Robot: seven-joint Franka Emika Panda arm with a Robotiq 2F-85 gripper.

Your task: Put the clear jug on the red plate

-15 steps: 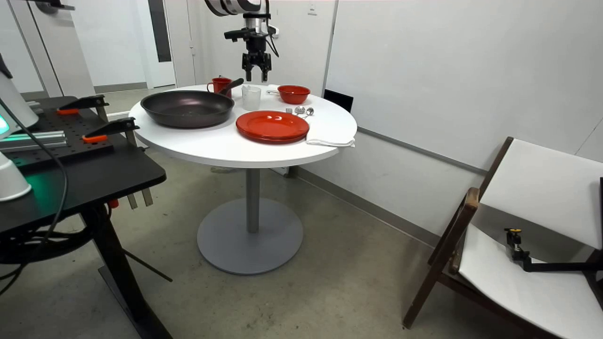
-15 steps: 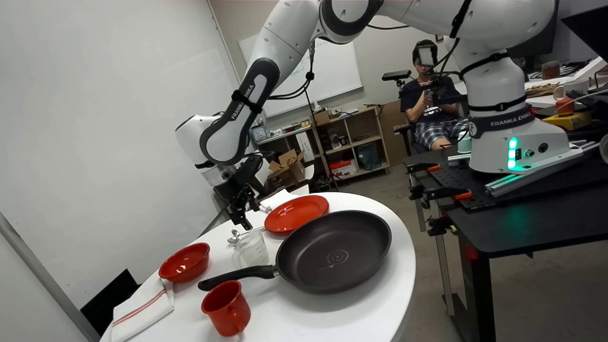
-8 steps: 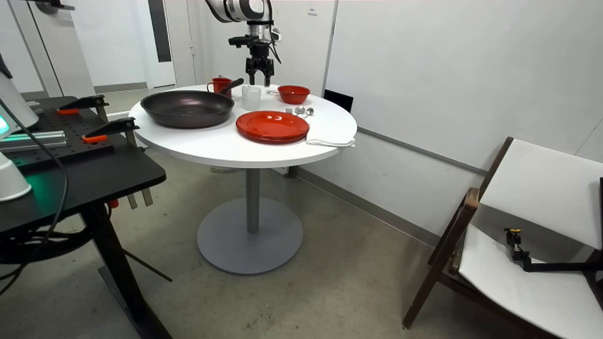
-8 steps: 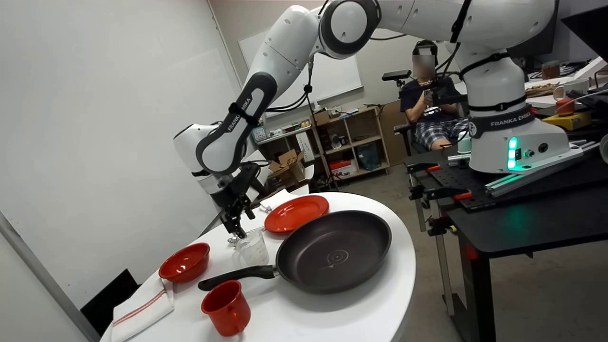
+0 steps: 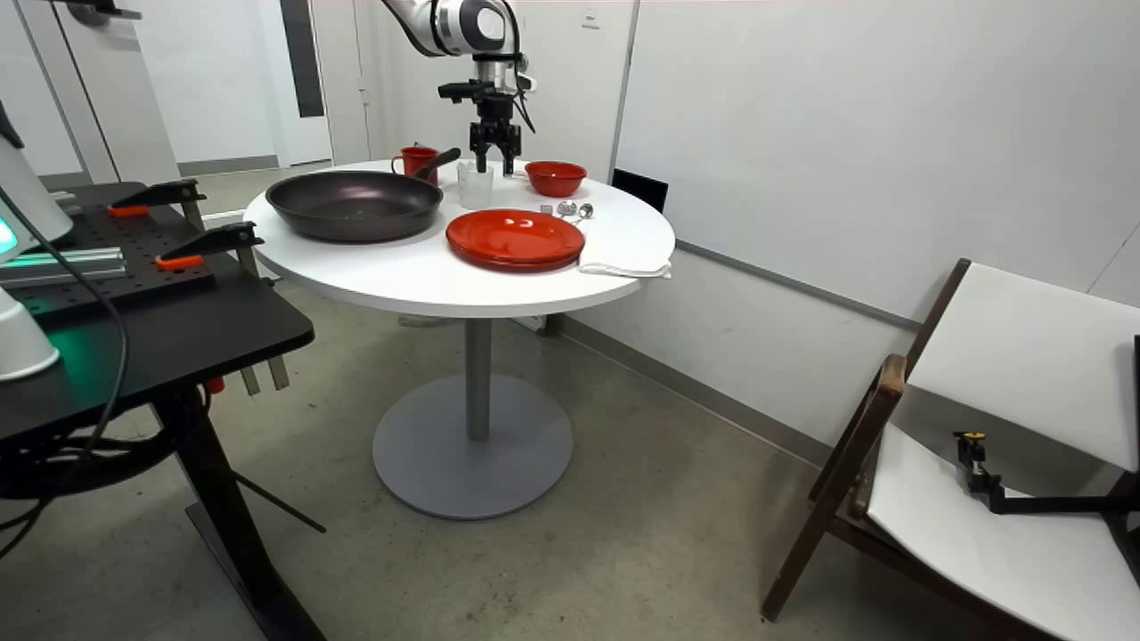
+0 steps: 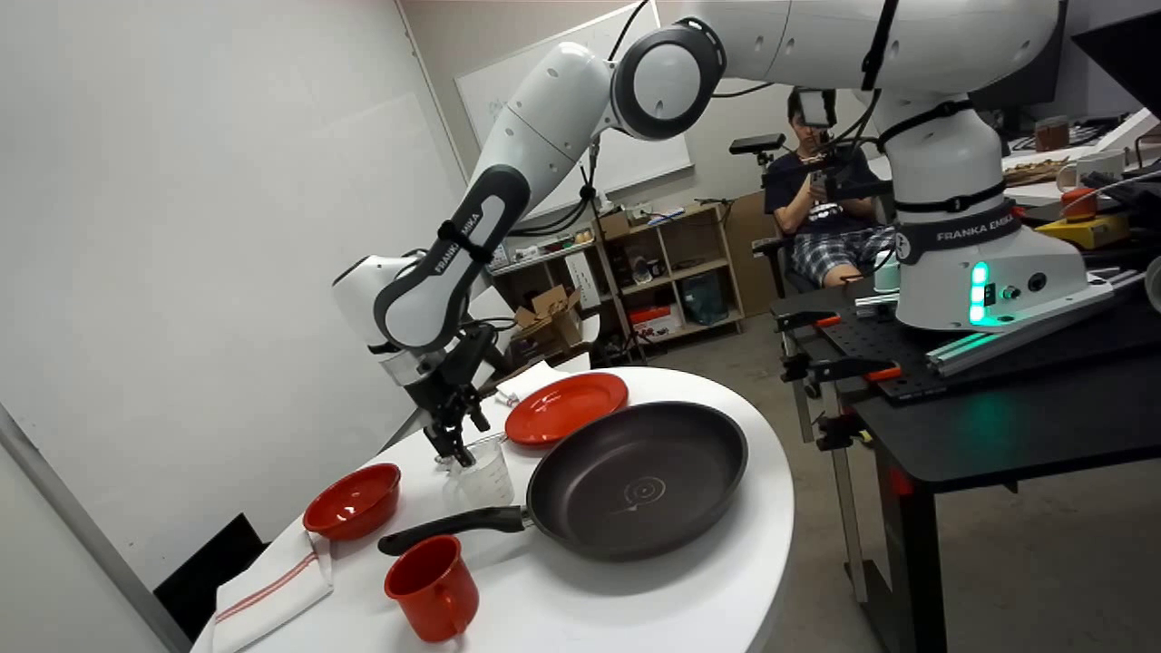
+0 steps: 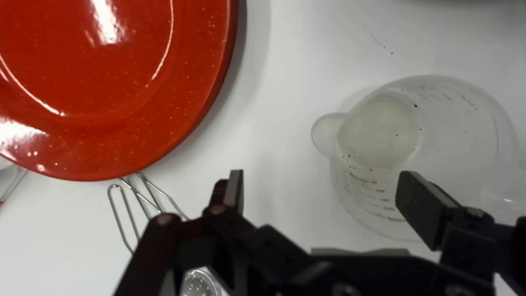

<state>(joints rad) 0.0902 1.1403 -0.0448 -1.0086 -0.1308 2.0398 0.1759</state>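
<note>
Left of the jaws in the wrist view lies the red plate (image 7: 107,82); metal utensils (image 7: 199,283) show under the left-hand jaw. The gripper (image 7: 322,199) gapes wide, gripping nothing. Upright, the clear jug (image 7: 423,148) is partly covered by the right-hand jaw (inside its mouth or above, I can't tell).

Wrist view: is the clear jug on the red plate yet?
No: the clear jug stands apart from the red plate, with bare white table showing between them.
</note>
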